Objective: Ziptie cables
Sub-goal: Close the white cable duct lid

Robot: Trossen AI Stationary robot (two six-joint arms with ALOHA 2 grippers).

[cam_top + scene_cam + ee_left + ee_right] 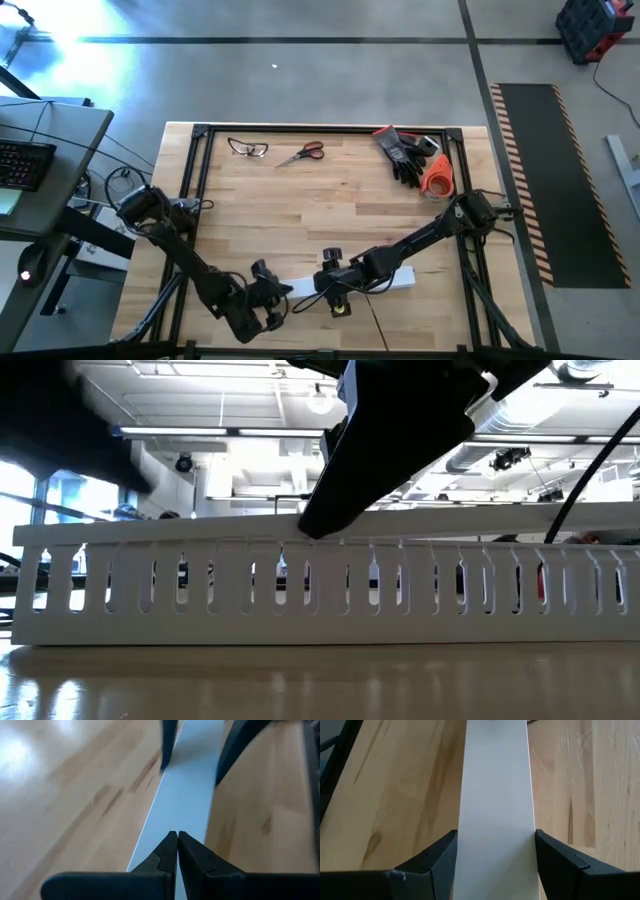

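Observation:
A white slotted channel point(390, 277) lies flat on the wooden table near its front edge; in the low view its slotted wall point(320, 580) spans the picture. My right gripper point(496, 834) straddles the channel point(495, 780) left of its middle point(335, 280), fingers against both sides. My left gripper point(177, 834) is shut, its tips over the channel's closed top point(185, 795) near the left end point(272, 292). The cables are in view. My right gripper pinches the channel between its two fingers, one on each long side wall point(462, 845). The fingers slant down from the table's right and lie across the channel's width. The channel rests flat on the table. My left gripper: its shut tips do not touch the channel's top.
Along the far edge lie safety glasses point(248, 148), red-handled scissors point(302, 153), black gloves point(405, 155) and an orange tape roll point(437, 178). A black frame point(190, 200) borders the table. Bare wood lies between these and the channel.

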